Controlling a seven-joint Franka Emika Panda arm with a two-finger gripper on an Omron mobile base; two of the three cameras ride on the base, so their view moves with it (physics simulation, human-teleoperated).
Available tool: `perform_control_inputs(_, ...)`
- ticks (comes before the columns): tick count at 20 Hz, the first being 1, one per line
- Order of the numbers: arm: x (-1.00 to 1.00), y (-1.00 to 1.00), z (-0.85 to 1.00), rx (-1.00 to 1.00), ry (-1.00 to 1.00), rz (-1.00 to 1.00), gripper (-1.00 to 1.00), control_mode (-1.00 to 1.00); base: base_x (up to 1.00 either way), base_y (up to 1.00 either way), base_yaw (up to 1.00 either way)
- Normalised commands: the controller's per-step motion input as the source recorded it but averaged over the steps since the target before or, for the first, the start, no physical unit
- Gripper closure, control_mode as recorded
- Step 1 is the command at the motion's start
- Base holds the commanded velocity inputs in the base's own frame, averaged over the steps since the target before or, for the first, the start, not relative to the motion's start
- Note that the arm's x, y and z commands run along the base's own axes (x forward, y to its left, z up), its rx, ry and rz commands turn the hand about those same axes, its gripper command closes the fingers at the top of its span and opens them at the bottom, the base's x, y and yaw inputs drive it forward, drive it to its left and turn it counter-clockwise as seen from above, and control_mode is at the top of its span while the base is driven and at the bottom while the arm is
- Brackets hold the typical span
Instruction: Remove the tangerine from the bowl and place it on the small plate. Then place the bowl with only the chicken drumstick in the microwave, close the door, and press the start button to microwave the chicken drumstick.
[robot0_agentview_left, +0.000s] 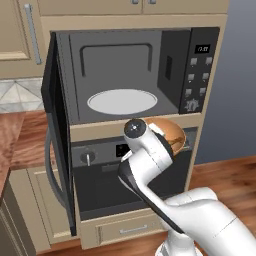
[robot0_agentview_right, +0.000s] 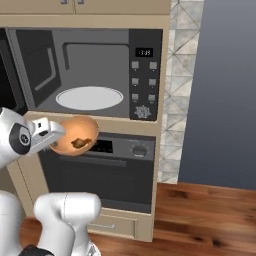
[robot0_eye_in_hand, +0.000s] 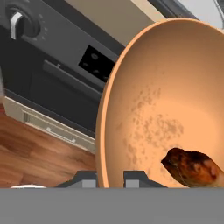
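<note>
Start at the left: the door (robot0_agentview_left: 59, 145) stands swung fully open on its left hinge, so your path into the microwave (robot0_agentview_left: 135, 70) is not blocked. Inside, the pale turntable disc (robot0_agentview_left: 122, 101) lies flat on the cavity floor, and that is where you want the load to end up.

Just below the cavity's front edge, in front of the oven (robot0_agentview_right: 107, 165) panel, your gripper (robot0_eye_in_hand: 109, 178) is clamped on the near rim of the bowl (robot0_agentview_right: 75, 135), one finger on each side of the wall. The bowl sits lower than the cavity floor, so by my reading you should lift first, then push forward over the lip. Keep the hand level as you go; a one-sided rim pinch on a wide bowl will likely want to sag at the far edge.

The bowl is glossy orange-brown, wide and shallow, faintly speckled on the inside. The chicken drumstick (robot0_eye_in_hand: 192, 168) rests alone at its bottom, dark golden-brown and lumpy, loose enough to slide if you tip.

To the right, the button panel (robot0_agentview_right: 144, 75) waits for later.
</note>
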Motion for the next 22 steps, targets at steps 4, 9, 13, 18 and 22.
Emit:
perform_control_inputs(4, 0.45, 0.26, 0.28, -0.05, 0.00, 0.26, 1.00, -1.00, 0.00, 0.00, 0.00)
perform_control_inputs(9, 0.44, 0.34, 0.16, -0.04, 0.00, 0.25, 1.00, -1.00, 0.00, 0.00, 0.00)
perform_control_inputs(13, 0.46, 0.17, 0.12, -0.05, 0.00, 0.19, 1.00, -1.00, 0.00, 0.00, 0.00)
perform_control_inputs(18, 0.34, 0.10, 0.03, 0.00, 0.00, 0.16, 1.00, -1.00, 0.00, 0.00, 0.00)
perform_control_inputs(22, 0.32, 0.15, 0.00, 0.00, 0.00, 0.13, 1.00, -1.00, 0.00, 0.00, 0.00)
